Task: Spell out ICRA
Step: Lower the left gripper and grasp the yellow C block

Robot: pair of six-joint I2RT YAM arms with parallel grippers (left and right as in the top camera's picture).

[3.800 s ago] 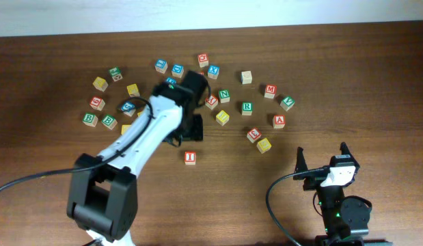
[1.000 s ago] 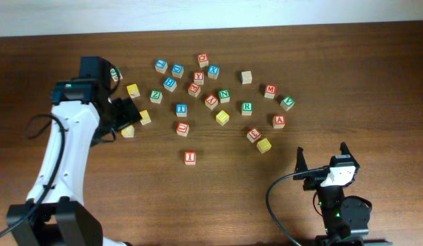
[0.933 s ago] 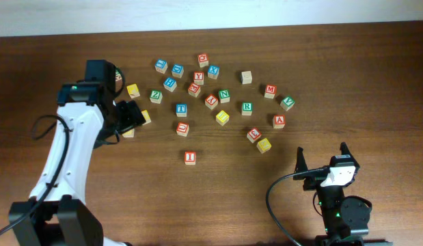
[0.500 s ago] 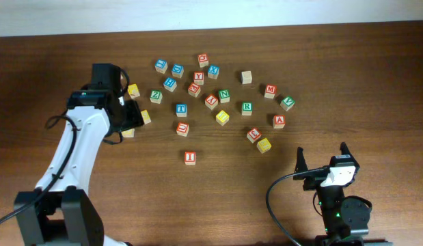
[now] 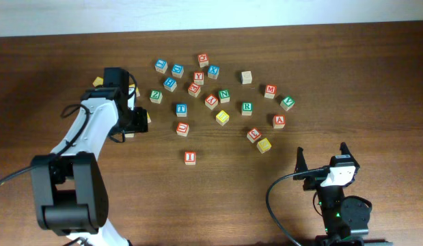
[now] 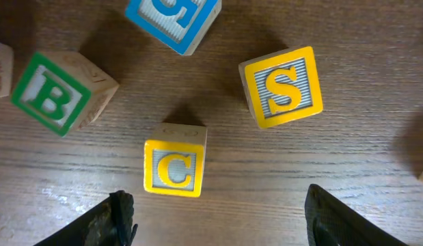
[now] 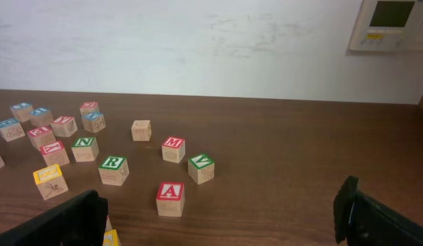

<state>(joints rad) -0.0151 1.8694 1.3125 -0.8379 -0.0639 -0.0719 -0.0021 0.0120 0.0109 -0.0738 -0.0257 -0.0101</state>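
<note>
I block (image 5: 190,157) looks placed — C block (image 6: 174,168), R block (image 5: 247,106), A block (image 5: 279,121) lie scattered; left tool (image 6: 218,198) hangs apart over C block; right tool (image 7: 221,205) apart too.

Lighting even, diffuse, moderately bright. Soft short shadow along upper edge of C cube (image 6: 174,168). Faint sheen on table (image 6: 54,198), left wrist view. Focus sharp throughout.

The I cube (image 5: 190,157) is lying alone on the tabletop (image 5: 348,75) before the scatter (image 5: 224,96), the R cube (image 5: 247,107) sitting left of the A cube (image 5: 279,121).
</note>
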